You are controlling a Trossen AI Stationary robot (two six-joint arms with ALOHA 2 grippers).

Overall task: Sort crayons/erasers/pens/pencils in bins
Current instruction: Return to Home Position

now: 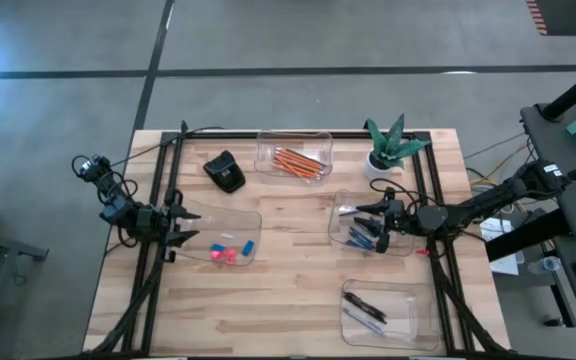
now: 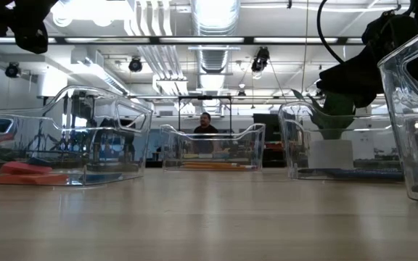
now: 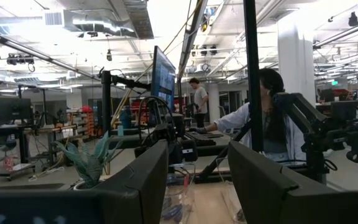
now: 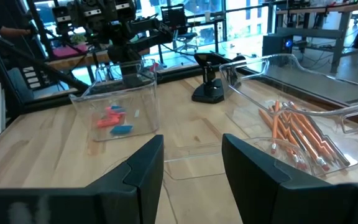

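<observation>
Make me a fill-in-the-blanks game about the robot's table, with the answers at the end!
1. The orange pencils lie in the bin nearest the black ___.
2. The pink erasers sit in the bin beside the ___ gripper.
3. The right gripper hovers over the bin holding the blue ___.
4. Both grippers' fingers are ___ and hold nothing.

Missing words: lump; left; crayons; open
</observation>
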